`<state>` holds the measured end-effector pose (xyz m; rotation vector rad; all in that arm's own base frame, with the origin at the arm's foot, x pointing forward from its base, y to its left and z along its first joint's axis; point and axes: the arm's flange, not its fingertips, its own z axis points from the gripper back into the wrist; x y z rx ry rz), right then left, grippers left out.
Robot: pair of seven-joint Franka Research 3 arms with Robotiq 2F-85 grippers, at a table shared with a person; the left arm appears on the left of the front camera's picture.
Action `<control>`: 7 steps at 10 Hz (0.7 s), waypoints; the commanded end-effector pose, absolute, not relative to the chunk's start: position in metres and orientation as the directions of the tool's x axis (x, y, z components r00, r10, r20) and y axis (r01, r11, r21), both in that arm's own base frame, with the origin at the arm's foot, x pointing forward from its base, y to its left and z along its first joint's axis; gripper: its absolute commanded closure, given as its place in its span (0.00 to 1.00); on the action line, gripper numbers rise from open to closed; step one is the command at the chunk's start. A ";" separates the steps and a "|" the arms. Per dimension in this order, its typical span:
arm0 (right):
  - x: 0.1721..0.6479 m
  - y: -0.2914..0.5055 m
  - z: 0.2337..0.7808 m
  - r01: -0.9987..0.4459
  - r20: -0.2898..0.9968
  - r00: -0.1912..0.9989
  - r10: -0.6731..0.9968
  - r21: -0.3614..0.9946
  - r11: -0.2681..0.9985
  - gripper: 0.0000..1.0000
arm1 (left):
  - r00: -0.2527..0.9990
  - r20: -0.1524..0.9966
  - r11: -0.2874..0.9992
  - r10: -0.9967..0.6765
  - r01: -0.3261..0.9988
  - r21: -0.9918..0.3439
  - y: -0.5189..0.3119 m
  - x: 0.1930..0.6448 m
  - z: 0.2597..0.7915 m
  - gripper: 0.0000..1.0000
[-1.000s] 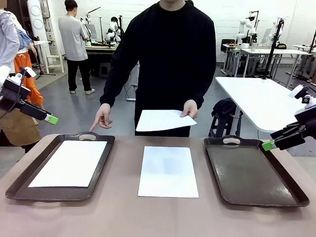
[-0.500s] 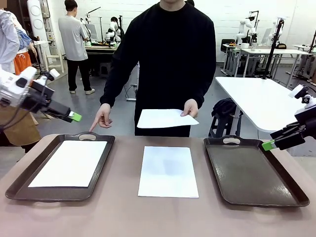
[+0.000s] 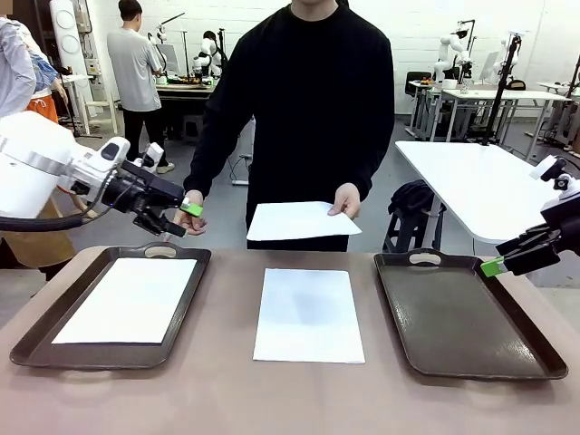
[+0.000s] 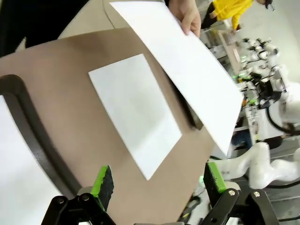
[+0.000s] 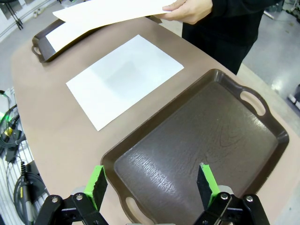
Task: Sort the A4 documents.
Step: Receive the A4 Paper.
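- The left gripper (image 3: 181,219) has swung in from the picture's left edge. It now hangs over the far end of the left tray (image 3: 91,356), fingers apart and empty, near the held sheet (image 3: 299,220) in the person's hand (image 3: 345,199). I judge a handover comes next.
- The right gripper (image 3: 497,264) has not moved. It is spread and empty by the far right corner of the right tray (image 3: 462,326).
- A4 sheets: three. They are the held sheet, the tray sheet (image 3: 127,299) lying in the left tray, and the middle sheet (image 3: 308,314) flat on the table (image 3: 227,399) between the trays.
- Trays: two, and the right one is bare.
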<state>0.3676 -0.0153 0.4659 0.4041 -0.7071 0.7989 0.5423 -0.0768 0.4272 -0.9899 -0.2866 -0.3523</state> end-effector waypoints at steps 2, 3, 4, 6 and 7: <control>0.372 -0.016 0.464 -0.776 0.724 0.475 0.501 0.076 0.627 0.00 | 0.954 0.278 0.416 -0.111 0.299 -0.859 -0.101 0.573 0.425 0.00; 0.372 -0.016 0.464 -0.776 0.724 0.475 0.501 0.076 0.627 0.00 | 0.967 0.238 0.380 -0.092 0.255 -0.889 -0.110 0.581 0.419 0.00; 0.372 -0.016 0.464 -0.776 0.724 0.475 0.501 0.076 0.627 0.00 | 0.978 0.192 0.363 -0.076 0.207 -0.909 -0.120 0.588 0.415 0.00; 0.372 -0.016 0.464 -0.776 0.724 0.475 0.501 0.076 0.627 0.00 | 0.992 0.112 0.348 -0.060 0.126 -0.929 -0.135 0.599 0.406 0.00; 0.372 -0.016 0.464 -0.776 0.724 0.475 0.501 0.076 0.627 0.00 | 0.997 0.064 0.343 -0.052 0.078 -0.936 -0.145 0.603 0.398 0.00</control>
